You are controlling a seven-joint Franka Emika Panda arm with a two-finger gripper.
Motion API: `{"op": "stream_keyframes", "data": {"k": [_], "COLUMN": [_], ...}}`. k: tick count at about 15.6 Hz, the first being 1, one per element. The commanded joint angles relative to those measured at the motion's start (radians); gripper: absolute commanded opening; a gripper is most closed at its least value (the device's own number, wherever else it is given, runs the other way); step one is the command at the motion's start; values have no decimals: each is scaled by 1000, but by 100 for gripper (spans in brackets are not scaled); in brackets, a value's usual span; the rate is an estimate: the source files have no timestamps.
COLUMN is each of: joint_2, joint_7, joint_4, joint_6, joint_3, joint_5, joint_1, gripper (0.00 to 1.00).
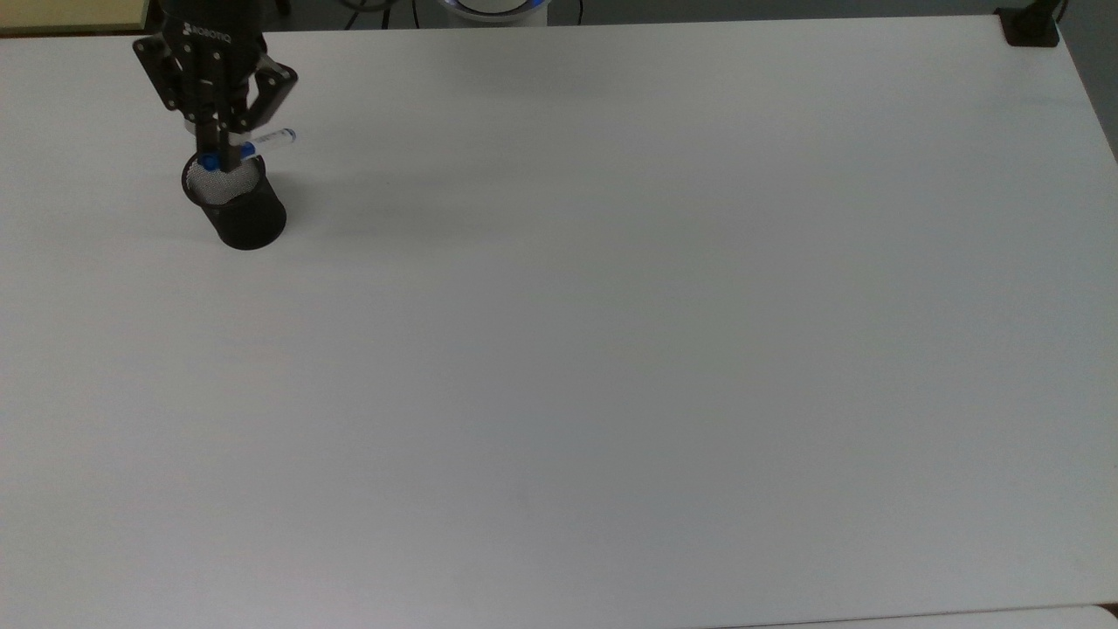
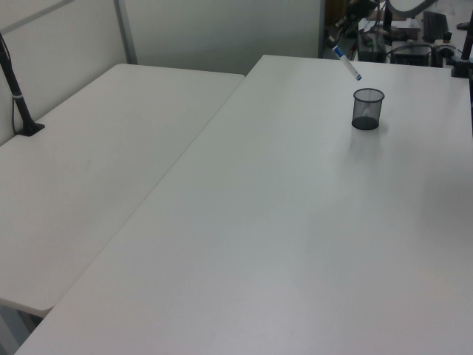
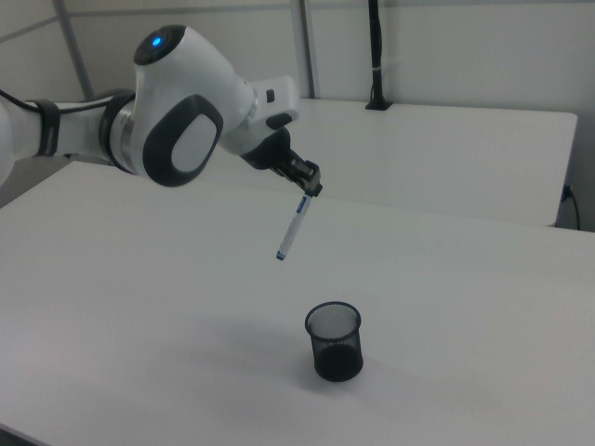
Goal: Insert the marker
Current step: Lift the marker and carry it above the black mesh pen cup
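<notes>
Gripping the marker (image 3: 292,226) by its upper end, the claw (image 3: 311,181) stays out of contact with the table (image 1: 611,349), its fingers closed on the pen, which hangs tilted below it above the mesh cup (image 3: 334,340); tilted so, the tip may catch the rim.

A lab or office: plain white tables (image 2: 244,222), partition walls (image 3: 446,46).

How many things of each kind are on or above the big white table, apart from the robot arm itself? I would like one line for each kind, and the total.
Marker, held by the gripper in the air: 1
Black mesh cup, standing on the table: 1
Total: 2
</notes>
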Motion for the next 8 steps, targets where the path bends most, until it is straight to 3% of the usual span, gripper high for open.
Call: {"op": "stream_keyframes", "data": {"k": [1, 8], "joint_2": [-65, -33], "joint_7": [27, 15], "joint_4": [-110, -196], "joint_6": [106, 284], "joint_3": [-37, -44], "joint_5": [-11, -12], "joint_1": [-18, -93], "gripper": [0, 0]}}
